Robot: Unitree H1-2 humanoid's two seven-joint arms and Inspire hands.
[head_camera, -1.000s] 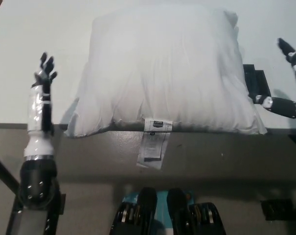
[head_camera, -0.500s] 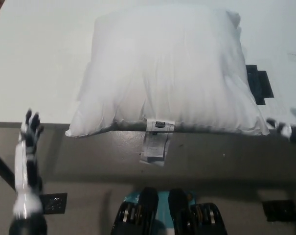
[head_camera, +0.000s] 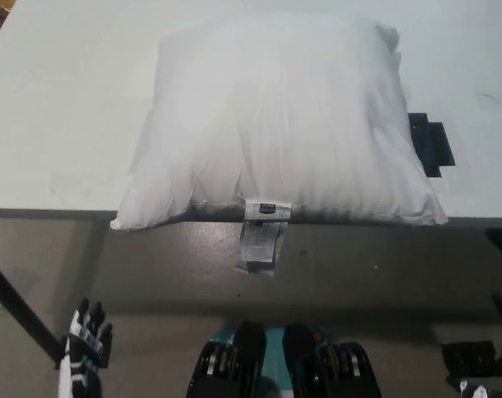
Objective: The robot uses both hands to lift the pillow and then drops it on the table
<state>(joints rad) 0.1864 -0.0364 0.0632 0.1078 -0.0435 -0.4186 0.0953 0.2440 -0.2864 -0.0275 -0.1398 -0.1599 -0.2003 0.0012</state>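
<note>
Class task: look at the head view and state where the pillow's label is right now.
The label hangs from the middle of the pillow's near seam, dangling over the near edge of the table, just right of picture centre.

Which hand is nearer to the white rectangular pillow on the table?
Left. The white left hand hangs below the table edge, off the white rectangular pillow's near-left corner. The right hand barely shows at the bottom right corner, farther off.

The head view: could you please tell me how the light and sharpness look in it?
Head view: even, soft light; the pillow is bright and slightly washed out, with a dark shadow under its front edge; the whole picture is mildly soft, and the label print is unreadable.
</note>
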